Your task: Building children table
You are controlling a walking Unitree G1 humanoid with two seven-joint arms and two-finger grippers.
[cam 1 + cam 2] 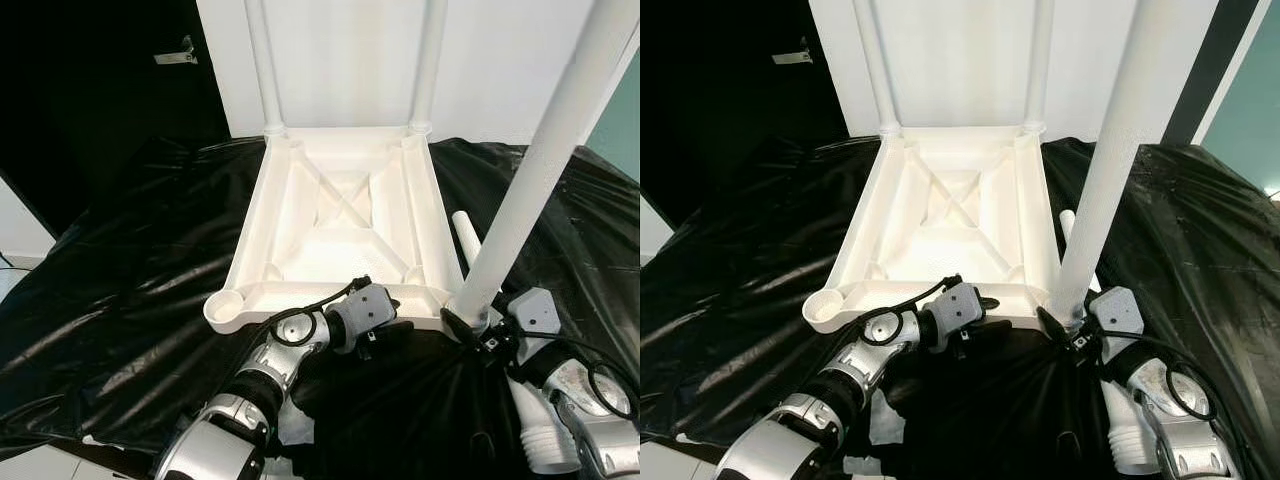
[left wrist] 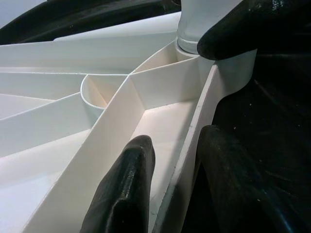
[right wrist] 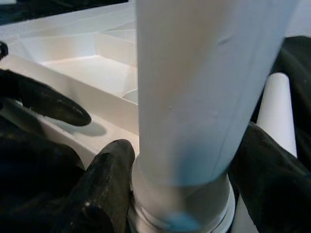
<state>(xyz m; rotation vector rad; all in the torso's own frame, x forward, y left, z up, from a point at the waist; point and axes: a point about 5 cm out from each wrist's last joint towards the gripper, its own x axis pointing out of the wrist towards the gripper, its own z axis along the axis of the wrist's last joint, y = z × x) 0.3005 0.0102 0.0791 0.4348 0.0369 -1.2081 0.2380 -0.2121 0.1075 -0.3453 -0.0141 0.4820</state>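
Table legs' tops cut off; spare leg partly hidden.

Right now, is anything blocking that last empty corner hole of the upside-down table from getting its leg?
Nothing visible does. The empty socket at the table top's near left corner lies open and uncovered. The left gripper straddles the near rim beside it, and the right gripper holds the near right leg.

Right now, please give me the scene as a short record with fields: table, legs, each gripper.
table top: upside down on black sheet
legs fitted: two far corners, one near right
empty socket: near left corner
loose leg: lying right of table
left gripper: astride near rim
right gripper: shut on near-right leg's base
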